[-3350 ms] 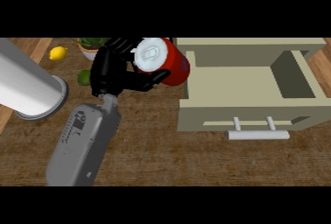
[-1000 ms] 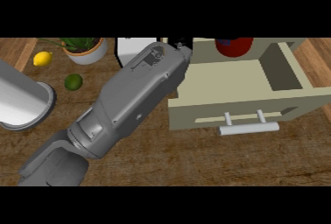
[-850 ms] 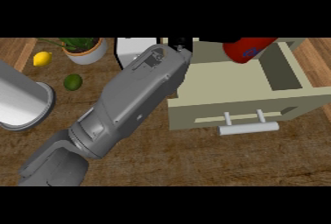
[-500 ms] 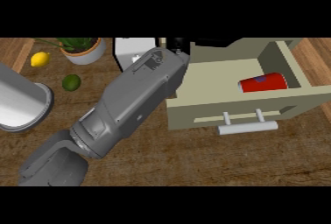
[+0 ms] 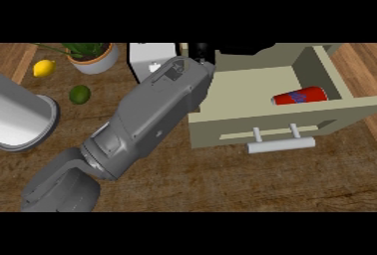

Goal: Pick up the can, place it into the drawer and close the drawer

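A: Can (image 5: 298,95)?

B: In the drawer (image 5: 221,132), on its side, front right corner, against the front wall. Nothing holds it.

A: So pick and place look done?

B: My read, yes. Drawer stands open, handle (image 5: 281,144) out over the desk (image 5: 221,179). Closing is what's left.

A: Robot hand (image 5: 200,50)?

B: Only a dark bit shows past the end of the forearm (image 5: 158,109), at the drawer's back left corner, well apart from the can. Spread or curled: cannot tell.

A: Near the handle?

B: No. Handle is on the drawer's front, the hand at the back. It would need to come round to the front to push.

A: Count.

B: One can. One drawer, one handle. One forearm across the middle. To the left: one white box (image 5: 151,62), one potted plant (image 5: 95,62), one lemon (image 5: 44,67), one green fruit (image 5: 80,93). One big grey cylinder (image 5: 22,119) at the left edge; cannot tell what it is.
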You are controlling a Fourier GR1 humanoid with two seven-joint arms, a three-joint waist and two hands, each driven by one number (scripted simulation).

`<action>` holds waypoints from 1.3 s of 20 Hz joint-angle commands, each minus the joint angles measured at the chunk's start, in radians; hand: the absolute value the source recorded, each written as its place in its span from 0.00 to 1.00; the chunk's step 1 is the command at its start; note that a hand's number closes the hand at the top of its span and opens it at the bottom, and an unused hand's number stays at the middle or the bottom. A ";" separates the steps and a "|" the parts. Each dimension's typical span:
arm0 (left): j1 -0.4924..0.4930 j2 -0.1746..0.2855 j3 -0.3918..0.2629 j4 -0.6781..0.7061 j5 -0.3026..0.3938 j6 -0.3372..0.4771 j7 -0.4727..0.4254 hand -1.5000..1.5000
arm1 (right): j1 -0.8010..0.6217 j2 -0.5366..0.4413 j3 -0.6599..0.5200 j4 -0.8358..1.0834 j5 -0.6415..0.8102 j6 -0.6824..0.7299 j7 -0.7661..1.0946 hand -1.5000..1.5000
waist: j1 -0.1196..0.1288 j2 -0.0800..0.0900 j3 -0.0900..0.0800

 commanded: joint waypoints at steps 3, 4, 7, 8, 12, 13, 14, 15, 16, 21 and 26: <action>-0.009 0.000 -0.009 -0.011 0.049 0.020 -0.045 0.00 | -0.037 -0.011 -0.012 -0.053 0.064 -0.001 -0.046 0.00 | 0.004 -0.001 0.000; -0.010 0.000 -0.012 -0.018 0.052 0.013 -0.034 0.00 | -0.038 -0.036 -0.026 -0.045 0.133 0.051 -0.105 0.00 | 0.004 -0.001 0.000; -0.010 0.000 -0.012 -0.026 0.061 0.011 -0.066 0.00 | -0.061 -0.084 -0.036 -0.094 0.222 0.084 -0.154 0.00 | 0.011 0.000 0.000; 0.004 0.000 0.015 -0.020 0.077 -0.013 -0.108 0.00 | -0.051 -0.067 0.000 -0.116 0.235 0.098 -0.147 0.00 | 0.013 0.003 -0.001; 0.011 0.000 0.012 -0.012 0.091 -0.036 -0.149 0.00 | -0.121 -0.049 0.046 -0.105 0.348 0.092 -0.232 0.00 | 0.030 0.003 0.000; 0.008 0.000 -0.018 -0.053 0.097 0.003 -0.137 0.00 | -0.171 -0.080 0.067 -0.131 0.380 0.056 -0.183 0.00 | 0.039 -0.001 -0.001; -0.059 0.000 0.028 0.011 0.085 -0.030 -0.134 0.00 | -0.145 -0.047 0.078 -0.114 0.437 0.073 -0.229 0.00 | 0.047 0.000 -0.001; -0.019 0.000 0.002 -0.023 0.097 0.001 -0.144 0.00 | -0.155 -0.083 0.088 -0.126 0.452 0.094 -0.225 0.00 | 0.042 -0.003 -0.001; -0.044 0.000 -0.018 -0.058 0.104 0.035 -0.135 0.00 | -0.207 -0.062 0.152 -0.125 0.547 0.058 -0.205 0.00 | 0.052 0.000 -0.001; -0.058 0.000 -0.027 -0.079 0.127 0.072 -0.101 0.00 | -0.281 -0.074 0.277 -0.055 0.774 0.048 -0.254 0.00 | 0.068 -0.005 -0.001; -0.026 0.000 0.011 -0.047 0.109 0.007 -0.118 0.00 | -0.346 -0.064 0.417 0.016 1.024 -0.026 -0.292 0.00 | 0.095 -0.012 -0.002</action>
